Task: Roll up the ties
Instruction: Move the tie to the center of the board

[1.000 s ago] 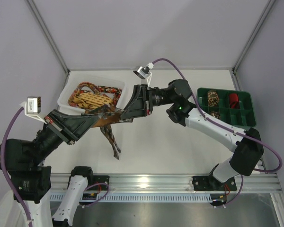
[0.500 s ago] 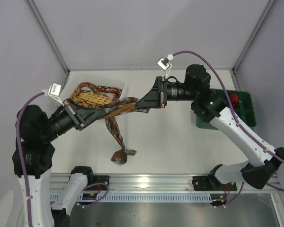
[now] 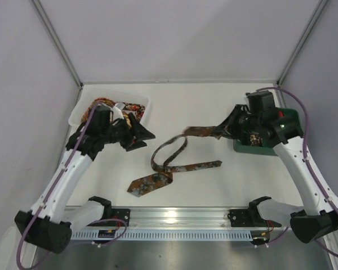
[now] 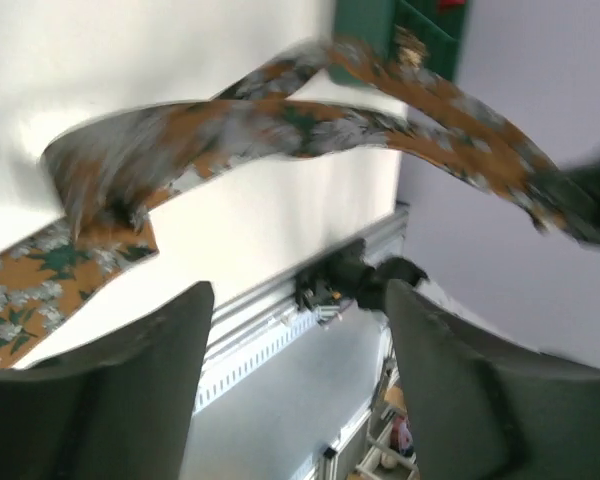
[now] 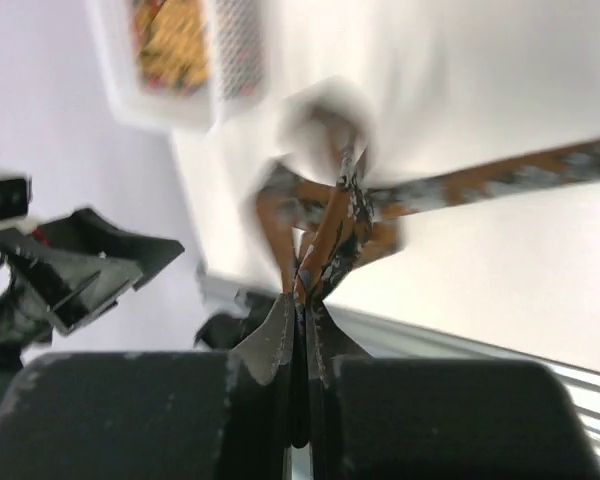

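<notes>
— White table (image 3: 203,101), two arms over it: where do they stand?
— The left arm (image 3: 67,169) reaches to the far left corner, over the bin (image 3: 74,118). The right arm (image 3: 301,163) bends over the green tray (image 3: 245,149) at the right edge.
— What lies in the bin?
— Other ties (image 3: 132,107), loose; the arm hides most of them.
— Where is the brown tie (image 3: 152,183)?
— Mostly on the middle of the table. Its broad end lies flat near the front edge, and a narrow stretch beside it points right. A loop rises where the two cross. From that loop the fabric climbs rightward, blurred, off the table to the right gripper (image 3: 222,130), just left of the tray.
— How does that claw stand?
— Jaws pressed together on the brown tie; the wrist view shows the fabric pinched at the fingertips.
— And the left gripper (image 3: 142,135)?
— Fingers (image 4: 130,380) spread wide with nothing between them. It sits beside the bin, apart from the brown tie.
</notes>
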Controlling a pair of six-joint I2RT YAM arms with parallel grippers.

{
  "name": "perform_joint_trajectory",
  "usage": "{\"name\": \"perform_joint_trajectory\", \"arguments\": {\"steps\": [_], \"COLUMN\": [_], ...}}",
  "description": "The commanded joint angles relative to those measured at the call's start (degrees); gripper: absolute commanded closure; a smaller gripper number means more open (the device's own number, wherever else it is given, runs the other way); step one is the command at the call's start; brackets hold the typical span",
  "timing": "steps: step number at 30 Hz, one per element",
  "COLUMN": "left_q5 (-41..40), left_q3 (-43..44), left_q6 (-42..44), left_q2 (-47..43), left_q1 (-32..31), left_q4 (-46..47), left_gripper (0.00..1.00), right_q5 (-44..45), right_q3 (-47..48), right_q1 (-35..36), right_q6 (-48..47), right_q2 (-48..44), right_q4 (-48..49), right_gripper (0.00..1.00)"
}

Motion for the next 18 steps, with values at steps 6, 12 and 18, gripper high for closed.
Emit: {"name": "perform_joint_trajectory", "arguments": {"steps": [6, 12, 18], "left_q5": [-16.8, -26.9, -36.65], "left_q3": [4.09, -3.55, 2.14], "left_q6": [11.74, 18.94, 30.78], "left_q2": [7.31, 4.49, 17.91], "left_q1": [-4.51, -12.06, -22.6], "left_q4": [6.49, 16.06, 21.36], "left_gripper": [0.03, 0.0, 0.0], "right_q5": [11.59, 14.3, 13.0], "right_q3": [8.77, 21.24, 25.48], "right_q1": [-7.03, -7.3, -9.23], "right_q6": [1.9, 6.64, 7.44], "right_q2": [4.2, 12.99, 17.57], "right_q4": [-9.76, -10.45, -10.54], "right_gripper": [1.0, 1.0, 1.0]}}
